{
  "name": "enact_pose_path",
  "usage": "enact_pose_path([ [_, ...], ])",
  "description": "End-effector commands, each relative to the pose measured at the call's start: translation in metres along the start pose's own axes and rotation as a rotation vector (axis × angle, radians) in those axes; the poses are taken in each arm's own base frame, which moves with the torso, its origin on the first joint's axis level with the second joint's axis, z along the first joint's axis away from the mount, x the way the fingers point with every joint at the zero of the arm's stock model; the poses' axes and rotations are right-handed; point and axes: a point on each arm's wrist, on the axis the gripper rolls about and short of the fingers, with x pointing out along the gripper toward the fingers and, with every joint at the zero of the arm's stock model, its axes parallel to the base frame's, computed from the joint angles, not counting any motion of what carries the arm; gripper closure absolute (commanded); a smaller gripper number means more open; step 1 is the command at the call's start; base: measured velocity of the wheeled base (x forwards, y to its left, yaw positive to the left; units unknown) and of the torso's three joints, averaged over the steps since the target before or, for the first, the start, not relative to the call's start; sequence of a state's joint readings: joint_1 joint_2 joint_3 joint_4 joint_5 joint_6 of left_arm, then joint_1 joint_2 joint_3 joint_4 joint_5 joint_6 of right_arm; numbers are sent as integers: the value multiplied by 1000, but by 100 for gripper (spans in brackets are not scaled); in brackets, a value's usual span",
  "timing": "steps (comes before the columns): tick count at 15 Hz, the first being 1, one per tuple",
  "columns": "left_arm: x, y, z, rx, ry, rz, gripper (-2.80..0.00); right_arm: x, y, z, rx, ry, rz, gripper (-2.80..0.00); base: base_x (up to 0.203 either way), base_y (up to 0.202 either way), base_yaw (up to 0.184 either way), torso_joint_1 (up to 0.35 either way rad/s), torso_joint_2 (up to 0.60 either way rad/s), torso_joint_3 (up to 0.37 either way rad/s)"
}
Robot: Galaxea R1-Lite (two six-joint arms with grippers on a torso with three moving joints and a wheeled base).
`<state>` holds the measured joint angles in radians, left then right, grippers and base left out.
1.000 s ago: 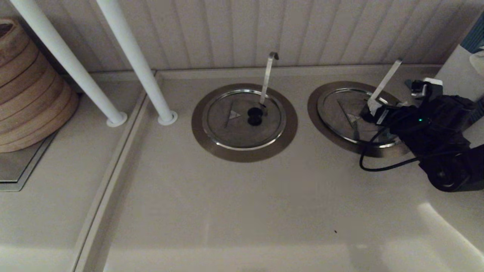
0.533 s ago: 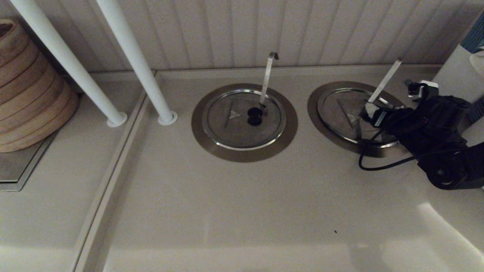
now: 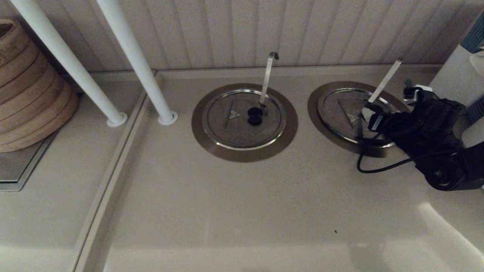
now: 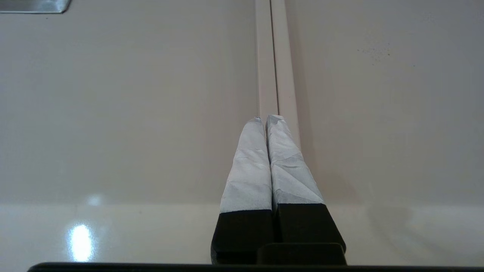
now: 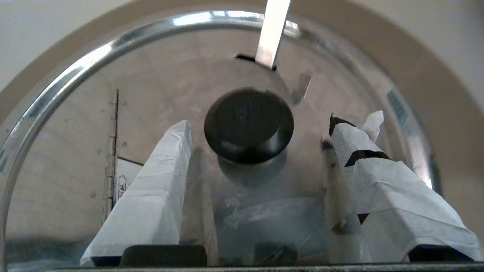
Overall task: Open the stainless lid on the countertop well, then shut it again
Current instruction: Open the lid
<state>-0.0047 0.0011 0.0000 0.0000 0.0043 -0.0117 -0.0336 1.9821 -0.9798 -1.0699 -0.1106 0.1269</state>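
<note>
Right wrist view: I see my right gripper [image 5: 261,124] spread wide, holding nothing, black knob [image 5: 248,124] between its jaws on the shiny-rimmed stainless lid [image 5: 159,94].

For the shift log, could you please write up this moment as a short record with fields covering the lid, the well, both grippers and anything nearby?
stainless lid: lies flat and closed on the well, black knob at centre
countertop well: covered, straight utensil handle sticks out through the lid's slot
right gripper: open, fingers either side of the knob, not touching it
left gripper: shut, parked above bare counter by a seam
other lid: closed, hook-tipped handle
bamboo steamers: stacked at far left
</note>
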Motion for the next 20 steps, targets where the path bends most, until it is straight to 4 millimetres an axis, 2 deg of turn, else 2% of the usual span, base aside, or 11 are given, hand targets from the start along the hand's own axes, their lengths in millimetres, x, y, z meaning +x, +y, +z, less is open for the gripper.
enact_pose_path([
  [1, 0, 0, 0, -1, 0, 0, 0, 1, 0, 1, 7, 9, -1, -280, 0, 0, 0, 0, 0, 0],
  [20, 0, 0, 0, -1, 0, 0, 0, 2, 2, 7, 45, -4, 21, -280, 0, 0, 0, 0, 0, 0],
])
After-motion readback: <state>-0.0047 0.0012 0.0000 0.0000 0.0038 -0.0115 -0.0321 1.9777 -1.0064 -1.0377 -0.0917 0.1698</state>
